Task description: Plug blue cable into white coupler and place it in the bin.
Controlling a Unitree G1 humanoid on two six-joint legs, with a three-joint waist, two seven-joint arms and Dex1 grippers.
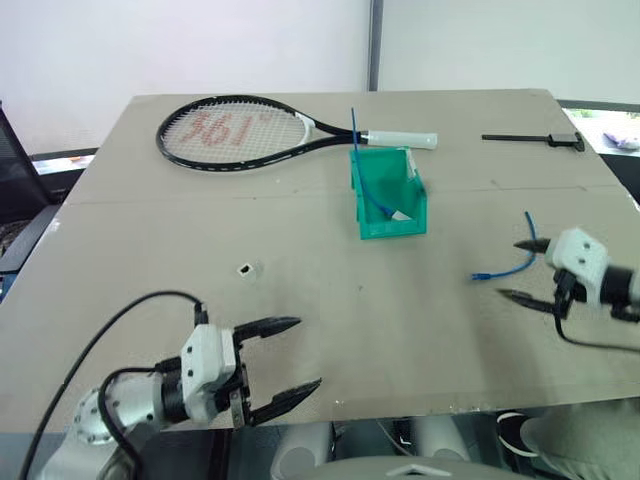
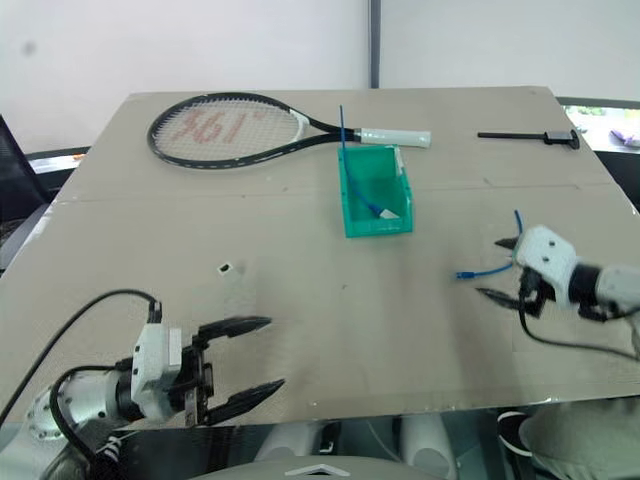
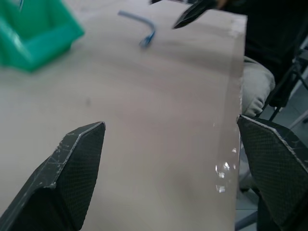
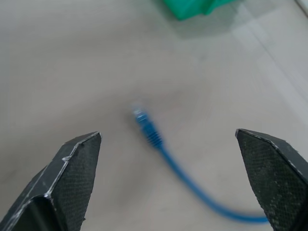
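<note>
The blue cable (image 1: 505, 270) lies curved on the table at the right, its plug end (image 4: 147, 127) pointing toward the middle. My right gripper (image 1: 508, 269) hovers open just over it, one finger on either side of the cable's plug end. The tiny white coupler (image 1: 245, 268) sits alone on the table left of centre. The teal bin (image 1: 412, 205) stands behind the middle of the table. My left gripper (image 1: 308, 352) is open and empty near the front edge, in front of the coupler.
A straighter blue cord (image 1: 372, 185) with a flat white piece leans inside the bin. A tennis racket (image 1: 240, 130) lies at the back, and a black tool (image 1: 535, 138) at the back right. The table's front edge runs just under my left gripper.
</note>
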